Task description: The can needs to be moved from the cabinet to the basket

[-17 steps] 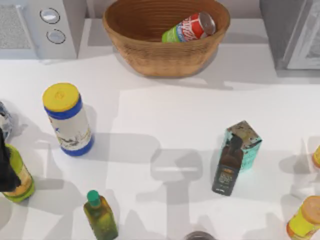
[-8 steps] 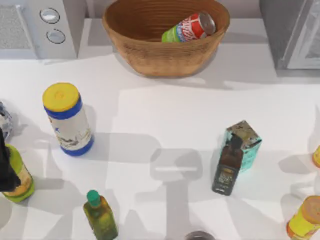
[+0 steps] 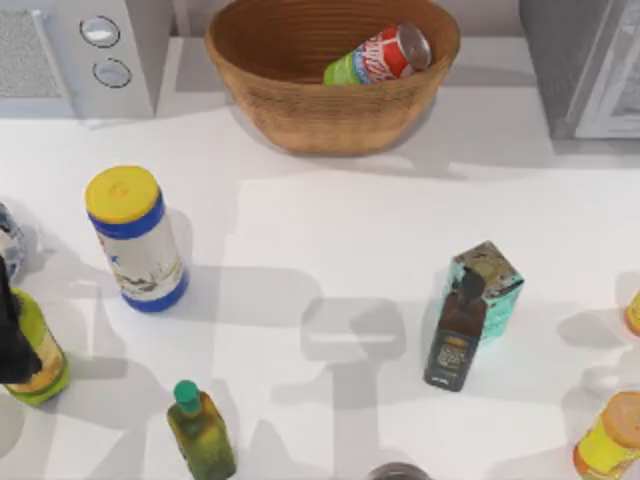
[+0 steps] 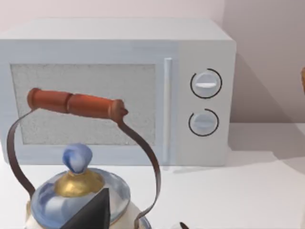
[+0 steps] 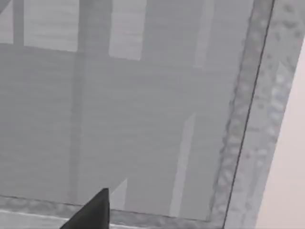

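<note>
The red can (image 3: pixel 384 55) with its green band lies on its side inside the brown wicker basket (image 3: pixel 300 110) at the back middle of the table, silver top toward the right. At the back right corner stands the grey cabinet (image 3: pixel 575 60); its paler framed door panel (image 5: pixel 143 95) is close in front of my right gripper (image 5: pixel 90 214). My left gripper (image 3: pixel 10 335) hangs at the table's left edge, and a dark tip of it (image 4: pixel 95 212) shows over a kettle. Neither gripper is near the can.
A grey microwave (image 3: pixel 80 55) with two knobs stands back left, with a kettle (image 4: pixel 76 191) in front of it. A yellow-lidded cylinder (image 3: pixel 135 238), a green bottle (image 3: pixel 203 432), a teal carton (image 3: pixel 490 285), a dark bottle (image 3: pixel 455 340) and yellow bottles (image 3: pixel 612 435) dot the table.
The can and the other objects have stayed put. The shadow at the table's right edge has drawn back toward the right.
</note>
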Tool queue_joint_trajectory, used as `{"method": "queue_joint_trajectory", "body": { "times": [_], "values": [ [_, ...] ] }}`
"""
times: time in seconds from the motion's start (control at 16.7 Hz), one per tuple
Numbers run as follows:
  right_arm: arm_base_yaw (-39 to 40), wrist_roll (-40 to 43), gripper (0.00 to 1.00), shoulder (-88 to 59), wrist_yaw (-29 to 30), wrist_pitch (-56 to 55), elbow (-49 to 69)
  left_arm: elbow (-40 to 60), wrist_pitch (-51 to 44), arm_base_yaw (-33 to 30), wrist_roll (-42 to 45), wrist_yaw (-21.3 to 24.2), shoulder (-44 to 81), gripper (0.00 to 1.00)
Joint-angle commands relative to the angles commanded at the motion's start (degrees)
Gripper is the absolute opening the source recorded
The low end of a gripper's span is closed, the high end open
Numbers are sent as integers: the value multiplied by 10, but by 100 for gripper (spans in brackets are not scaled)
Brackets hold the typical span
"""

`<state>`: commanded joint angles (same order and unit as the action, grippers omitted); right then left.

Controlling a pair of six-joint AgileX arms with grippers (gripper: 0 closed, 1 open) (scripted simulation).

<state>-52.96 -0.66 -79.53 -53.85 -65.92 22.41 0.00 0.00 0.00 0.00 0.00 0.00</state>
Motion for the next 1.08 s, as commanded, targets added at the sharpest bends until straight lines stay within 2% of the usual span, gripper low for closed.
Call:
{"method": "queue_joint_trajectory", "body": {
  "times": [0.24, 0.72, 1.08],
  "values": [
    [-53, -9, 100, -84, -37, -30, -10, 0, 0, 0, 0, 0, 0, 100],
    [-55, -9, 100, -91, -40, -25, -7, 0, 0, 0, 0, 0, 0, 100],
    [-58, -12, 100, -63, -41, 123, 115, 0, 0, 0, 0, 0, 0, 100]
  ]
}}
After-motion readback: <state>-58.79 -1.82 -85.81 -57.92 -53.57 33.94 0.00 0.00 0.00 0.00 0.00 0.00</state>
